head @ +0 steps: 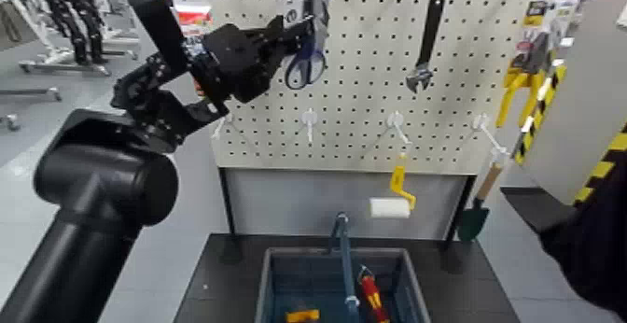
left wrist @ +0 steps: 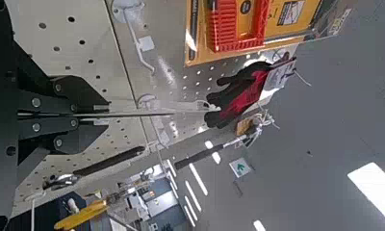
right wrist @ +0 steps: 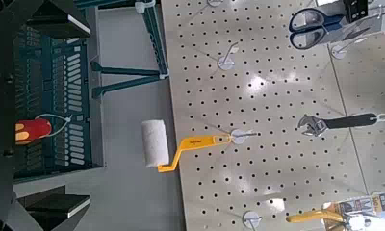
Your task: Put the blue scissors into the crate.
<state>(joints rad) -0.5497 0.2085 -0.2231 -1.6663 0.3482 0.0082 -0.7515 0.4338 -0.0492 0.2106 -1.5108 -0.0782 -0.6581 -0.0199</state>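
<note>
At the pegboard's [head: 360, 89] eleven o'clock, the left gripper [head: 305, 31] has its fingers clenched on the card of the blue scissors [head: 306, 68]; the right gripper [right wrist: 73, 114], fingers spread, faces the board; the crate [head: 413, 287] sits at six o'clock.

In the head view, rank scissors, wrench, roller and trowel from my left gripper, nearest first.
Left gripper, at the scissors' card:
1. Blue scissors, at its fingertips
2. Black wrench, rightward on the pegboard
3. Paint roller, lower right
4. Trowel, low, farthest right

Blue-handled scissors [head: 306, 68] hang carded, apparently upright, above the crate [head: 341, 285].
</note>
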